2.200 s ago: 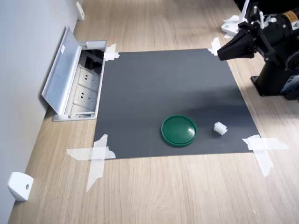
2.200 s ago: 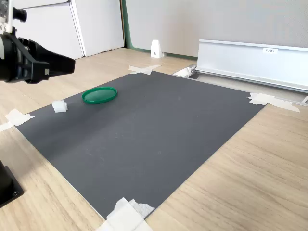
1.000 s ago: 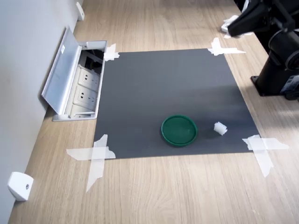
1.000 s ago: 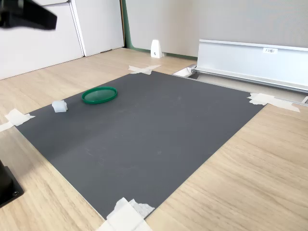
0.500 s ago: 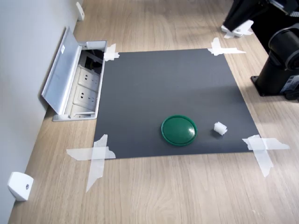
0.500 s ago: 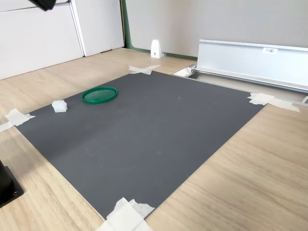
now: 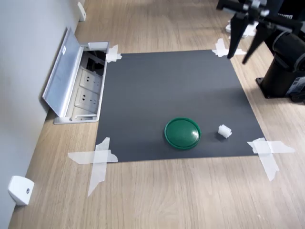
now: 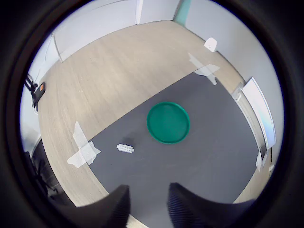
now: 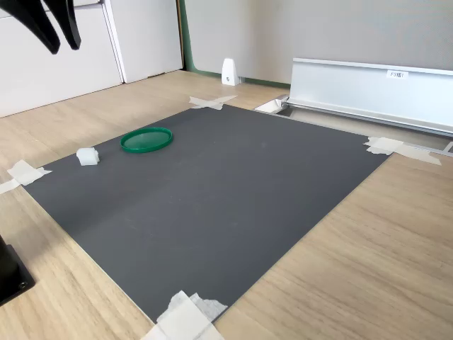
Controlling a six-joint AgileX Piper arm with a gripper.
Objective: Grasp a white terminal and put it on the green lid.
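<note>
The gripper point(image 7: 243, 47) hangs high with its jaws apart and empty. The white terminal point(image 7: 224, 131) sits near the dark mat's point(image 7: 167, 86) taped corner, just beside the green lid point(image 7: 182, 133); so small, a misaligned descent could knock it away

The end effector point(image 9: 60, 39) is cut off at the second exterior view's eleven o'clock edge, only two dark finger ends showing. The white terminal point(image 8: 125, 148) looks too small for detail.

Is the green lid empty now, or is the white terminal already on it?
Empty. The green lid is bare; the white terminal lies apart beside it on the mat.
</note>
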